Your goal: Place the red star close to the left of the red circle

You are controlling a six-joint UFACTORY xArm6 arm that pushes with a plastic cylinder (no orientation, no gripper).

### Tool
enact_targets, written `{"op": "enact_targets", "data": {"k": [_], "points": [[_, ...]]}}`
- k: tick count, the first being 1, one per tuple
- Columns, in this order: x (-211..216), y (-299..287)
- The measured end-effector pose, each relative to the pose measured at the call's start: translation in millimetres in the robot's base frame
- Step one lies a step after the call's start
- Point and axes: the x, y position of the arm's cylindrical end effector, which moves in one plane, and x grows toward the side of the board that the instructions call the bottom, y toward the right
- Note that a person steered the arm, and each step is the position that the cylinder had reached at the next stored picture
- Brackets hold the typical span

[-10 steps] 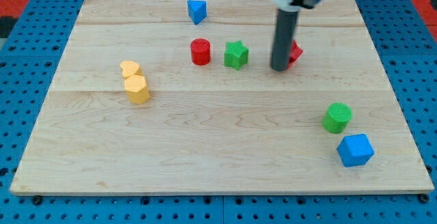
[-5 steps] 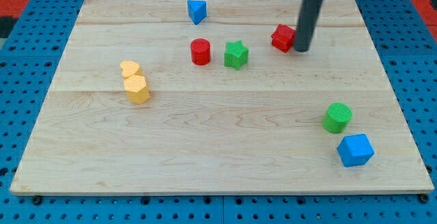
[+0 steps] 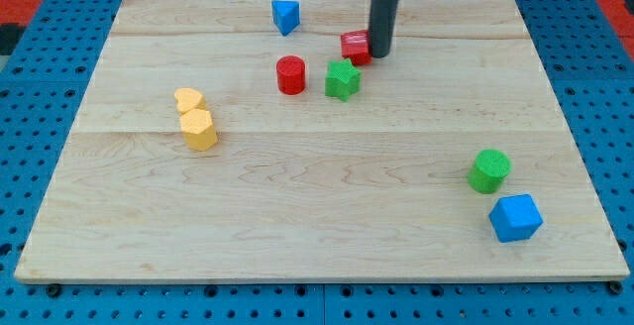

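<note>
Tip (image 3: 380,54) touching red star (image 3: 355,47) on its right side, grasping nothing, star above green star (image 3: 342,79), up-right of red circle (image 3: 290,74), blue triangle (image 3: 285,15) near top.

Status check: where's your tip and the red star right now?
My tip against red star's right side. Star above green star, right of red circle. Green star near path.

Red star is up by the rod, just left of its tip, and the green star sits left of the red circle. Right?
One thing is off: in the camera view the green star sits to the view's right of the red circle, not left. The rest holds: the red star is just left of my tip.
</note>
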Motion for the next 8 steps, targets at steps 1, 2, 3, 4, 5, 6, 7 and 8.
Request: {"op": "enact_targets", "data": {"k": [1,2,3,4,5,6,7,8], "points": [[0.0,-31.4],[-2.6,-66.1],[-10.1,-102.1],[-20.1,-127.5],[-35.1,-88.3],[-46.3,-130.4],[-46.8,-173.6],[-30.1,-169.0]]}}
